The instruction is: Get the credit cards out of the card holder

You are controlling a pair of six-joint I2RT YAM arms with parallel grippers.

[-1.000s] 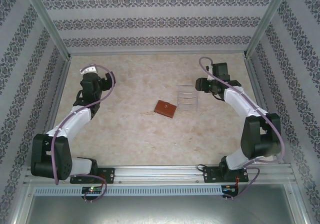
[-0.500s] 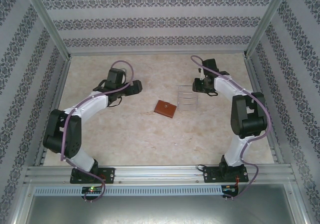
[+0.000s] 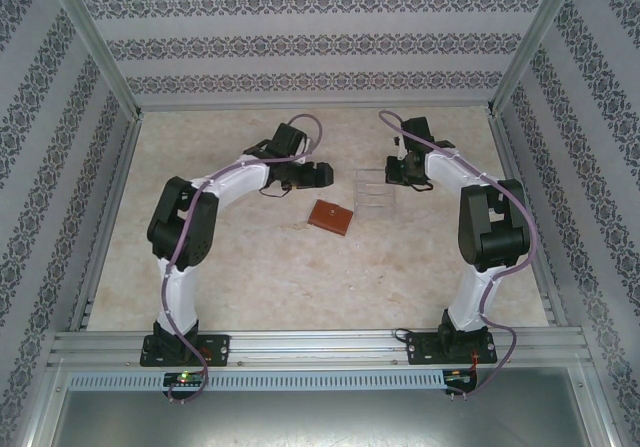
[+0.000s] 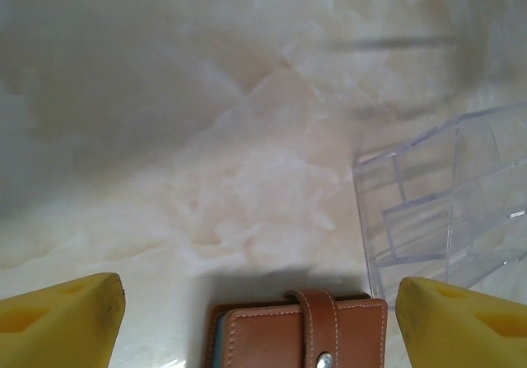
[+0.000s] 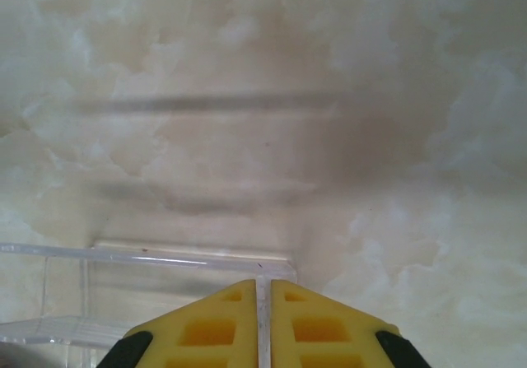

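Left gripper (image 3: 320, 175): yellow pads spread wide, empty, framing the closed reddish-brown leather card holder (image 4: 296, 335).
Right gripper (image 5: 263, 290): pinched shut on the clear plastic tray (image 5: 148, 257) wall.
Card holder: mid-table, strap snapped; credit cards presumably inside.
Advice: centre, descend squarely, clamp both side edges.
Room: tray crowds right; beige marbled tabletop (image 3: 250, 257) open left, near.

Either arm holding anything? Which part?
Left gripper: open over the card holder, holding nothing. Right gripper: jaws shut at the rim of the clear tray; a pinch on its wall cannot be told.
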